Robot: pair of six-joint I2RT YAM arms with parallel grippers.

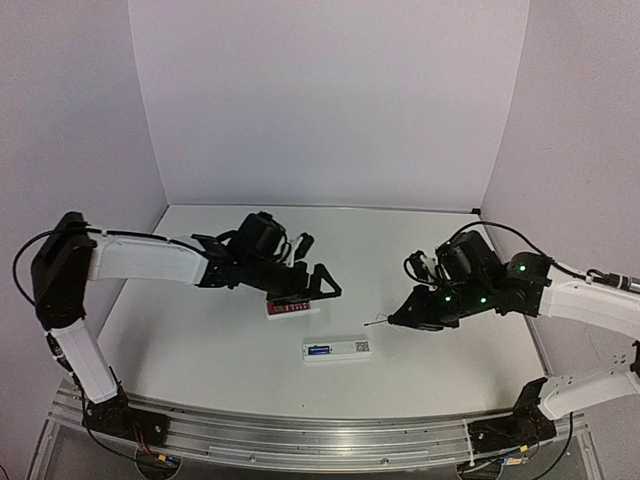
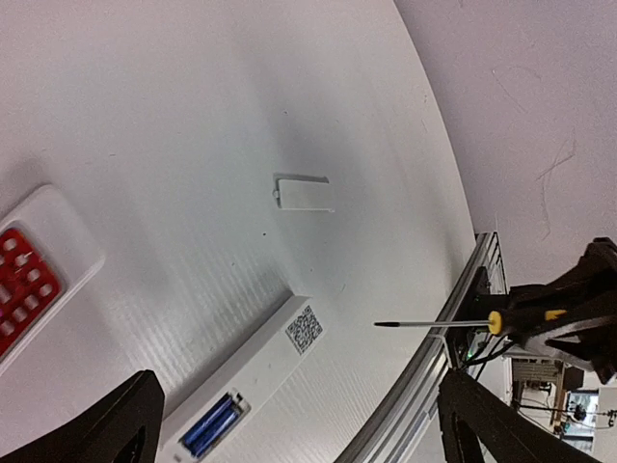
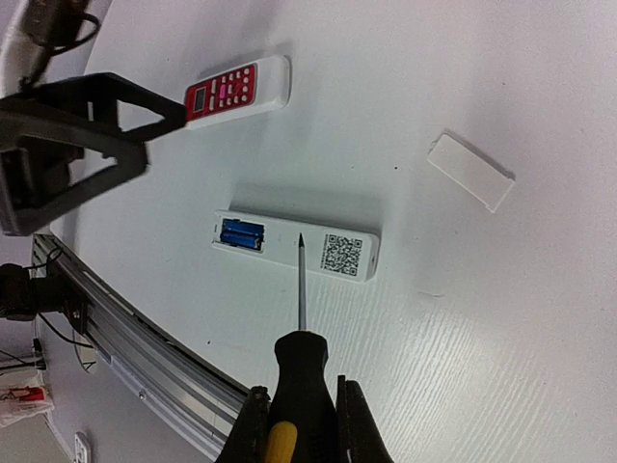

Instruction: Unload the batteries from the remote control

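Remote control (image 1: 337, 349) face down on surface (image 1: 200, 340), lying between the pincers, clear of both. Left pincer (image 1: 320, 265) spread wide, empty, hanging just by red-faced remote (image 1: 290, 308). Open compartment (image 3: 239, 234) at slim remote's left end, both blue batteries (image 3: 241, 234) inside, side by side. Right pincer (image 3: 301, 410) clamped on screwdriver (image 3: 304, 362) handle, tip near QR sticker (image 3: 341, 254), contact unclear. Loose cover (image 3: 469, 171) flat on surface, well apart
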